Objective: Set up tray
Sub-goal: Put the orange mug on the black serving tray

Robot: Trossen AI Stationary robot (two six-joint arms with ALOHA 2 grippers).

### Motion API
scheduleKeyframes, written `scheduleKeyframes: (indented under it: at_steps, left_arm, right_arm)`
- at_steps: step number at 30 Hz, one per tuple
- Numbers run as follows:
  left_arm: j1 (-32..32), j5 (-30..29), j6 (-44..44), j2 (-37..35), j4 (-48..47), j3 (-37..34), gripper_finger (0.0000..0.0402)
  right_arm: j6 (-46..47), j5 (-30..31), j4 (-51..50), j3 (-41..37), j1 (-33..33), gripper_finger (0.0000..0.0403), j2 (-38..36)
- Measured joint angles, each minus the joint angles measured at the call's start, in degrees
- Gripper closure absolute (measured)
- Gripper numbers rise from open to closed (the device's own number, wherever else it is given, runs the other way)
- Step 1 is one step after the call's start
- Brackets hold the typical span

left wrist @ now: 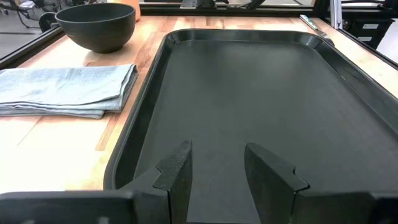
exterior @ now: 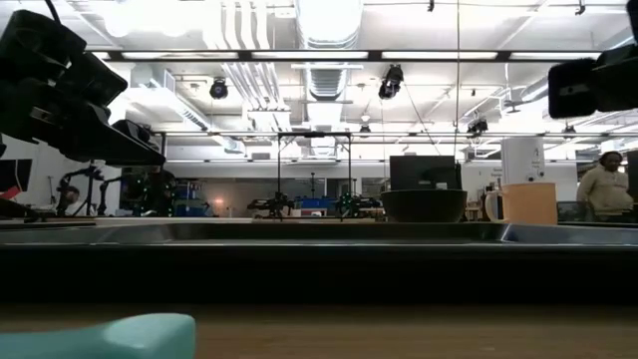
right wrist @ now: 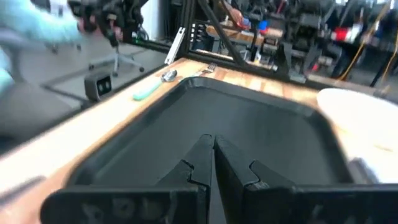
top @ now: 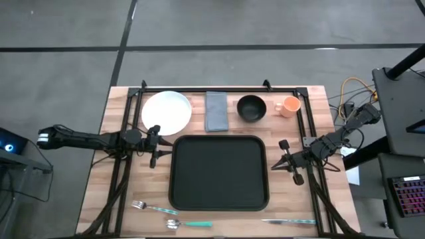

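Tray: the black tray (top: 220, 172) lies flat at the middle of the desk (top: 119, 106), nearer the front edge than the back; nothing rests on it.
Left gripper: the left gripper (top: 155, 146) hangs at the tray's left rim, near its back-left corner; its fingers (left wrist: 177, 174) stand partly apart with only the bare tray floor showing between them, holding nothing.
Right gripper: the right gripper (top: 282, 162) sits just off the tray's right rim, aimed across the tray; its fingers (right wrist: 199, 165) are pressed together, with nothing between them.
Back row: along the back edge, from left to right, stand a white plate (top: 167, 112), a folded grey napkin (top: 216, 110), a black bowl (top: 252, 107) and an orange mug (top: 289, 105), each apart from the next and all clear of the tray.
Napkin and bowl: in the left wrist view the napkin (left wrist: 65, 90) lies just beside the tray's rim and the bowl (left wrist: 96, 26) stands beyond it.
Front edge: a fork (top: 149, 208) and a teal-handled spoon (top: 189, 224) lie near the front-left corner, and a knife (top: 289, 221) lies near the front-right, all on the wood between the tray and the desk's front edge.
Room: a person (exterior: 608, 189) shows far off behind the desk in the low view.
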Motion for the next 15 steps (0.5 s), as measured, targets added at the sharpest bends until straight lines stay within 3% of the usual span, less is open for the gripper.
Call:
scheduleKeyframes:
  at_steps: [8,15]
  left_arm:
    - [0.01,-0.02,0.02,0.0,1.25,0.0,0.0275]
    - [0.02,-0.01,0.02,0.0,1.65,0.0,0.0275]
  right_arm:
    - [21.05,0.0,3.31,0.0,0.0,0.0394,0.0]
    - [16.44,0.04,6.4,0.0,0.0,0.0394,0.0]
